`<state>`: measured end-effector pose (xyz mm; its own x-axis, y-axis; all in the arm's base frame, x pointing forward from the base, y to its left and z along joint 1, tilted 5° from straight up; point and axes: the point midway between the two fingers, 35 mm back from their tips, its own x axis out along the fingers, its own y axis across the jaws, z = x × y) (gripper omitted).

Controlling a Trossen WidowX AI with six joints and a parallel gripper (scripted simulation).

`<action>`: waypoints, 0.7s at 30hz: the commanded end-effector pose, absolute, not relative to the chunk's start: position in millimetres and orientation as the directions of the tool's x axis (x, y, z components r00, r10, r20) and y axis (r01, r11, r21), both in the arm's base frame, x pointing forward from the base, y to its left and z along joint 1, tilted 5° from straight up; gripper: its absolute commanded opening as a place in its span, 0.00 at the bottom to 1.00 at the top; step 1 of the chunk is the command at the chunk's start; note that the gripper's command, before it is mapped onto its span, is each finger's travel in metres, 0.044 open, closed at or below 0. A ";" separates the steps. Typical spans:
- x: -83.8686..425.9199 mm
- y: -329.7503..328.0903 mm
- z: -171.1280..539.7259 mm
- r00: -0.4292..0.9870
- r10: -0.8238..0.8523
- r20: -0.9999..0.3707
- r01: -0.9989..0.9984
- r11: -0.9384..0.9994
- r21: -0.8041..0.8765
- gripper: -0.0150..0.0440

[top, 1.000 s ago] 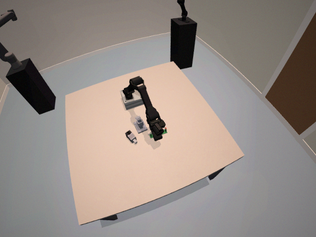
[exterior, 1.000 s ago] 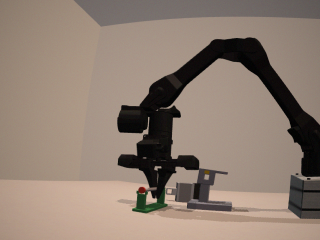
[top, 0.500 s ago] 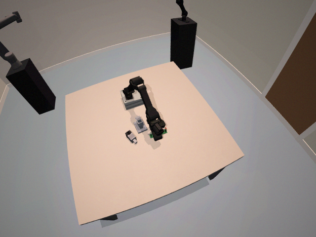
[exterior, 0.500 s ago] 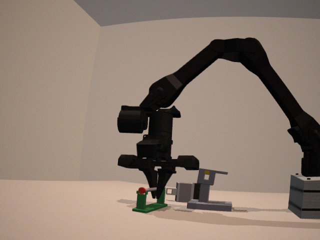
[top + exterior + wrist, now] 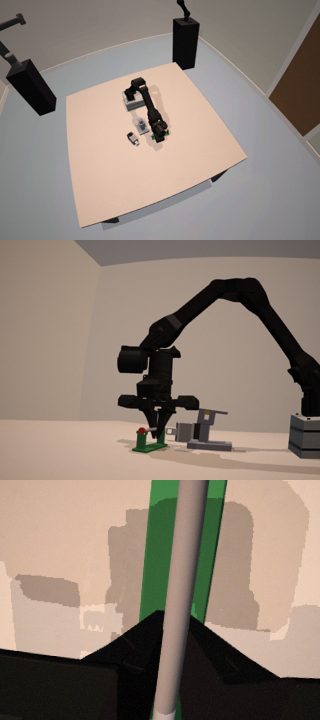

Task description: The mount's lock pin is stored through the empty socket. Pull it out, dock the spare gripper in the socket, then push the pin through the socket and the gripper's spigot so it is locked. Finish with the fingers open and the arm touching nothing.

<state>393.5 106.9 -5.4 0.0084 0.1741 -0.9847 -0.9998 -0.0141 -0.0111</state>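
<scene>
My gripper [image 5: 156,438] [image 5: 171,622] points down at the green stand [image 5: 141,442] [image 5: 159,570], its fingers shut on the grey lock pin [image 5: 150,429] [image 5: 189,545]. The pin lies across the tops of the stand's two posts, its red head [image 5: 141,430] [image 5: 167,130] at one end. The pin's far end is behind a finger in the exterior view. The grey mount [image 5: 140,124] [image 5: 204,432] stands upright with its tilted socket [image 5: 211,418] on top; no pin shows through it. The spare gripper [image 5: 132,138] [image 5: 184,432] lies on the table beside the mount, its spigot [image 5: 136,143] [image 5: 169,431] pointing away.
The arm's grey base block [image 5: 134,102] [image 5: 305,438] stands behind the mount. The arm arches over the table [image 5: 108,167] from that block, passing beside the mount. The mount is close to the green stand. Two black pedestals [image 5: 32,87] [image 5: 184,43] stand off the table.
</scene>
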 end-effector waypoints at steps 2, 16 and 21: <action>393.5 106.9 -5.4 0.008 0.174 -0.985 -1.000 -0.014 -0.011 0.43; 390.6 105.2 8.2 -0.002 0.172 -0.985 -1.000 -0.013 -0.001 1.00; 387.3 103.7 14.5 -0.018 0.169 -0.986 -1.000 -0.011 0.016 1.00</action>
